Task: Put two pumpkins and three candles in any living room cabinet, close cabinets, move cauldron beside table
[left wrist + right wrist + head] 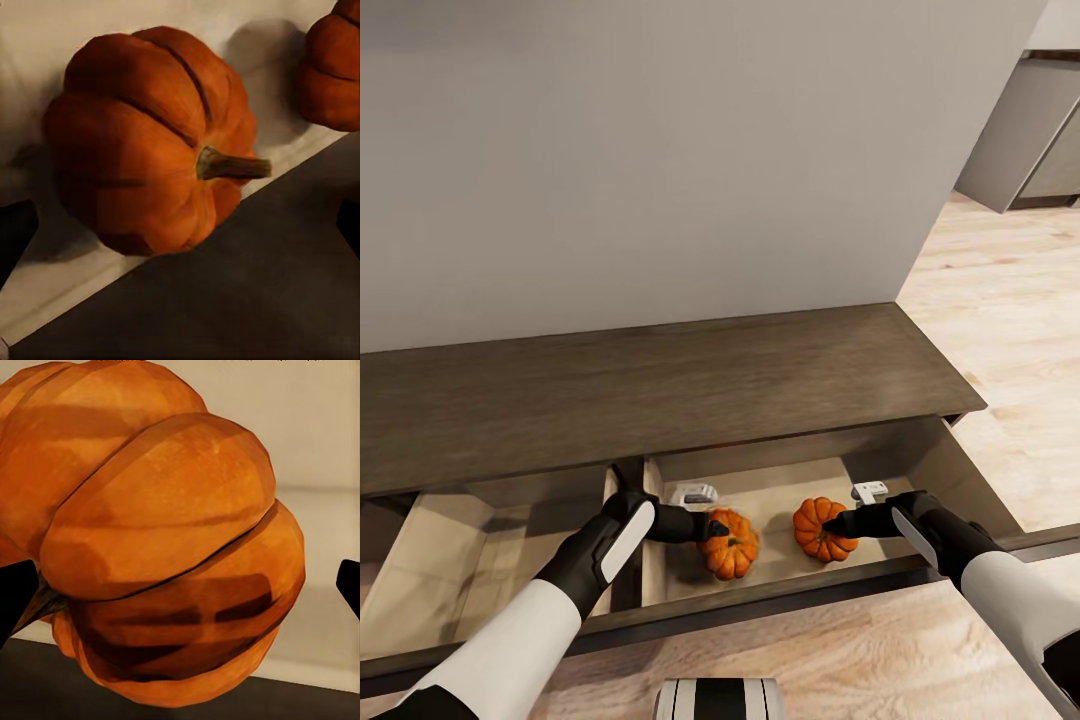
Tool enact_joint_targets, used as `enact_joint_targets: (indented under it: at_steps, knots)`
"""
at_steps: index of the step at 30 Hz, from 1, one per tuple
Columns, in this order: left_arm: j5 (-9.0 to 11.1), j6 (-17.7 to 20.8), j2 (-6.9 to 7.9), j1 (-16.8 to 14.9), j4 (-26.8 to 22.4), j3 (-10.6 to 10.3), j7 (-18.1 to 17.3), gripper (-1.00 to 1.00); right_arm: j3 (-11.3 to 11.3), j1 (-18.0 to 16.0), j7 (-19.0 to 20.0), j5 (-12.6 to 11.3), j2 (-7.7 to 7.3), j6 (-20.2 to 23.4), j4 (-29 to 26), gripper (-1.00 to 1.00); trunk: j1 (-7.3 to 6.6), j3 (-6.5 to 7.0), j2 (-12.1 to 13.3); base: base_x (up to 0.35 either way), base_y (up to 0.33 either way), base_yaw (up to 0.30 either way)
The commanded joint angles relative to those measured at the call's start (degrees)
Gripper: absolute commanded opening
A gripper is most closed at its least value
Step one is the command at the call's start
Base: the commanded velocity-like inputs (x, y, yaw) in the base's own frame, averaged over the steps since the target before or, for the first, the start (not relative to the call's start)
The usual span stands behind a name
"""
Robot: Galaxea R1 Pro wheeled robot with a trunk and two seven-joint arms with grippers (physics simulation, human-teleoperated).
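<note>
Left drawer: pulled open, pale wood inside, part hidden by the left arm.
Left gripper: reaches into the right drawer, tips at the left pumpkin's near-left side. In the left wrist view its dark fingertips stand far apart at the edges, jaws spread, the left pumpkin in view between them.
Left pumpkin: on the right drawer's floor, close behind the front panel. The left wrist view shows it roughly upright, brownish stem on top bent to one side, and the second pumpkin at the corner.
Right pumpkin: same drawer, just beside the first, not touching it.
Right gripper: tips against the right pumpkin. The right wrist view shows spread fingertips on either side of the pumpkin; whether they press it, cannot tell.
Cabinet: dark brown top, both drawers open.
</note>
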Motion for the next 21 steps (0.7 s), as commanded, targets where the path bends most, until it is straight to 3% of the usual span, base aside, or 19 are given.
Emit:
enact_joint_targets:
  at_steps: [1,10,16,21]
  knots:
    - [-0.37,0.18,0.0,-0.03,0.04,0.02,-0.37,1.0,0.29,-0.04,0.04,-0.1,-0.07,0.18,-0.09,1.0,-0.01,-0.04,-0.02,0.0,0.0,0.0]
    - [-0.34,0.18,0.0,-0.03,0.35,0.02,-0.37,1.0,0.28,-0.04,0.04,-0.08,-0.07,0.19,-0.05,1.0,-0.01,-0.04,-0.02,0.0,0.0,0.0]
    - [-0.32,0.23,0.0,-0.03,0.35,-0.01,-0.37,1.0,0.3,-0.04,0.11,0.0,-0.07,0.2,-0.11,1.0,-0.17,1.29,0.06,0.0,0.0,0.0]
    - [-0.36,0.26,0.0,-0.03,0.35,-0.06,-0.4,1.0,0.3,-0.04,0.13,0.0,0.07,0.21,-0.12,1.0,-0.17,1.29,0.06,0.0,0.0,0.0]
